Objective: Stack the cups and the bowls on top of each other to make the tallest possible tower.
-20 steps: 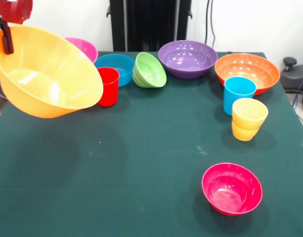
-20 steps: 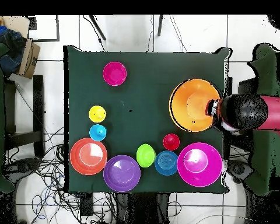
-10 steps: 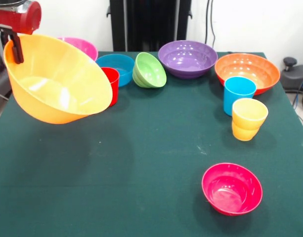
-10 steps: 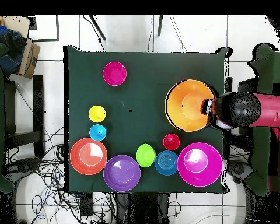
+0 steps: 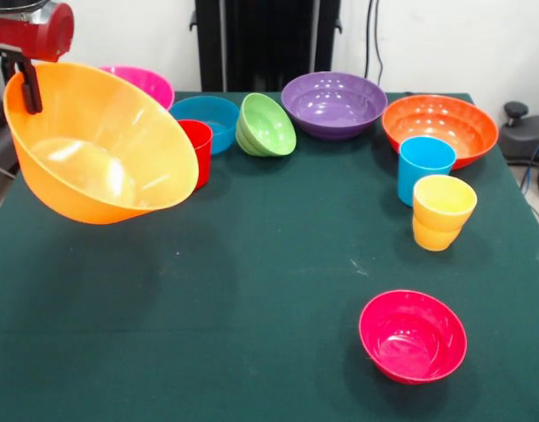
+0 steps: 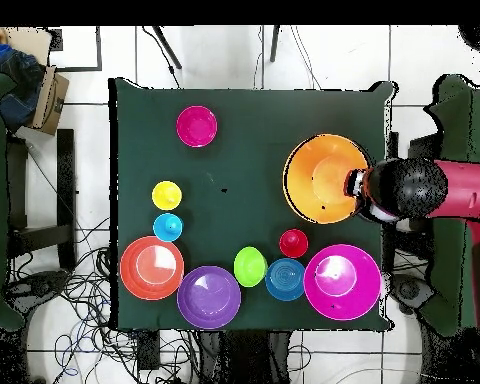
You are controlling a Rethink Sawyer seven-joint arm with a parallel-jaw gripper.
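Gripper (image 5: 25, 81) clamped on the far rim of the large yellow-orange bowl (image 5: 98, 149), one black finger (image 5: 27, 86) showing over the rim's inner face. Bowl lifted clear of the green table (image 5: 251, 281), tilted, mouth turned toward the camera and to the right in the front view. Red arm (image 6: 454, 190) reaching in from the table's edge in the overhead view, bowl (image 6: 324, 180) hanging just inside that edge.

Close behind the gripper: large pink bowl (image 5: 150, 81), partly hidden by the held bowl. Just beyond the held bowl's lower rim: red cup (image 5: 197, 145), upright, half covered. Next along that back row, away from the gripper: small blue bowl (image 5: 207, 116), green bowl (image 5: 267, 126) tipped on its side, purple bowl (image 5: 333, 104), orange bowl (image 5: 440, 127).

Well apart from the gripper, at the opposite side: sky-blue cup (image 5: 425, 167) upright, yellow waisted cup (image 5: 443, 211) just beside it. Nearest the front camera: crimson-pink bowl (image 5: 412, 336), alone, upright on the cloth.
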